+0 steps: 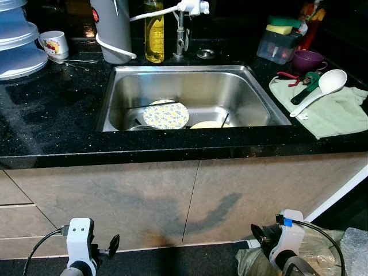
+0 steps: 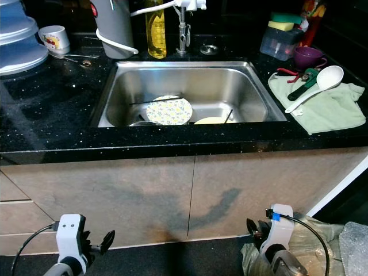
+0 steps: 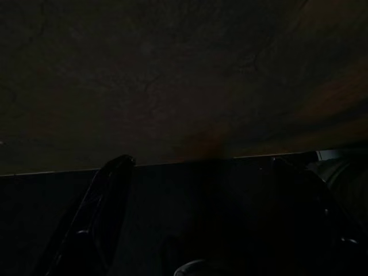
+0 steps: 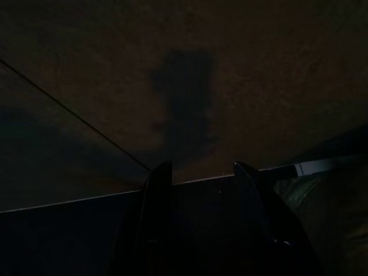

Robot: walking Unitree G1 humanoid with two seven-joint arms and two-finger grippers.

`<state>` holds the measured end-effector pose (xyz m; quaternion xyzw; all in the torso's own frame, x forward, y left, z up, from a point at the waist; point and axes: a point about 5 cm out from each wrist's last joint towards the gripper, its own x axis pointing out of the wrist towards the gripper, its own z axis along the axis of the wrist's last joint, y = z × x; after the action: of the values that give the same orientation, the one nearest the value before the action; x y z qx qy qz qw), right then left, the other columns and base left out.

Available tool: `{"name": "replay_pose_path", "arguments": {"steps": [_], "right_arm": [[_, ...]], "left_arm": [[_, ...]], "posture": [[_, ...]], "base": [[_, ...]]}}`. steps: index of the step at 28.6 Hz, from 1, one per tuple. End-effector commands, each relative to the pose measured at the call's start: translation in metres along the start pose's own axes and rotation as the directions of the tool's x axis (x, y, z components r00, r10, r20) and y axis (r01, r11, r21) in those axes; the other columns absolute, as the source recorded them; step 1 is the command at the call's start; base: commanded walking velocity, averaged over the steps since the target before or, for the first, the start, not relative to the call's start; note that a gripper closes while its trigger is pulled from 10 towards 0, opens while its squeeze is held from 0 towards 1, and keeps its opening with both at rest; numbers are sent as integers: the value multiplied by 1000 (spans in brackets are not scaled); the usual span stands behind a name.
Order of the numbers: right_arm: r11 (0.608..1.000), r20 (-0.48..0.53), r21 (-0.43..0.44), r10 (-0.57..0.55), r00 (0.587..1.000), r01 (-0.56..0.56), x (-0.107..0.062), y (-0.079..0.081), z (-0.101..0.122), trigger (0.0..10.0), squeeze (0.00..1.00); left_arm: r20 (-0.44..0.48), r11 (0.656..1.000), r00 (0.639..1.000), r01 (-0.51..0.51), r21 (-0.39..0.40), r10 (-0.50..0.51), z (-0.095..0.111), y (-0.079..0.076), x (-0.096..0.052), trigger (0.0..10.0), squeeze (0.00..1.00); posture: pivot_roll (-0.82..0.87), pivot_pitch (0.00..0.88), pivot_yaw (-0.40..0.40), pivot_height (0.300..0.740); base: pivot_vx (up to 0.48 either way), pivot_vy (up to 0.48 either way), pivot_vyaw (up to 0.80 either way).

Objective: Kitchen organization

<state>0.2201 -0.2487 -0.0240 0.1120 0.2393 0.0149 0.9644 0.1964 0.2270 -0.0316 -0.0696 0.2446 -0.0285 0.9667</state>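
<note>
A steel sink (image 1: pixel 178 70) is set in the black counter ahead of me. In it lie a floral plate (image 1: pixel 165 114), a yellow plate (image 1: pixel 208 124) and some dark utensils. Right of the sink, a white ladle (image 1: pixel 328 83) rests on a green cloth (image 1: pixel 339 115). Both arms hang low in front of the cupboard doors (image 1: pixel 190 195). My left gripper (image 1: pixel 112 246) and right gripper (image 1: pixel 259 233) are open and hold nothing. In the dark right wrist view the two fingers (image 4: pixel 158 218) stand apart before the cupboard front.
Along the back stand a mug (image 1: pixel 54 43), a grey jug (image 1: pixel 112 29), a bottle of yellow liquid (image 1: pixel 154 34), the tap (image 1: pixel 181 34), a sponge tub (image 1: pixel 279 43) and a purple cup (image 1: pixel 307 59). Stacked pale bowls (image 1: pixel 17 46) sit far left. A plastic bag (image 1: pixel 322 253) lies by my right arm.
</note>
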Motion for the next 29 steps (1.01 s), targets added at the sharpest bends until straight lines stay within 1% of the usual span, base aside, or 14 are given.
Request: {"name": "replay_pose_path", "arguments": {"steps": [1, 29], "right_arm": [[1000, -12, -5, -7, 1000, 7, -2, -2, -3, 10000, 0], [1000, -5, -5, 0, 1000, 0, -1, -2, 1, 10000, 0]], "left_arm": [[-16, 1000, 1000, 10, 10, -9, -5, -1, -2, 10000, 0], [-4, 1000, 1000, 5, 8, -5, -1, 0, -1, 10000, 0]], "posture": [[20, 34, -36, 740], [27, 69, -45, 740]], "base": [[0, 0, 0], [0, 0, 0]]}}
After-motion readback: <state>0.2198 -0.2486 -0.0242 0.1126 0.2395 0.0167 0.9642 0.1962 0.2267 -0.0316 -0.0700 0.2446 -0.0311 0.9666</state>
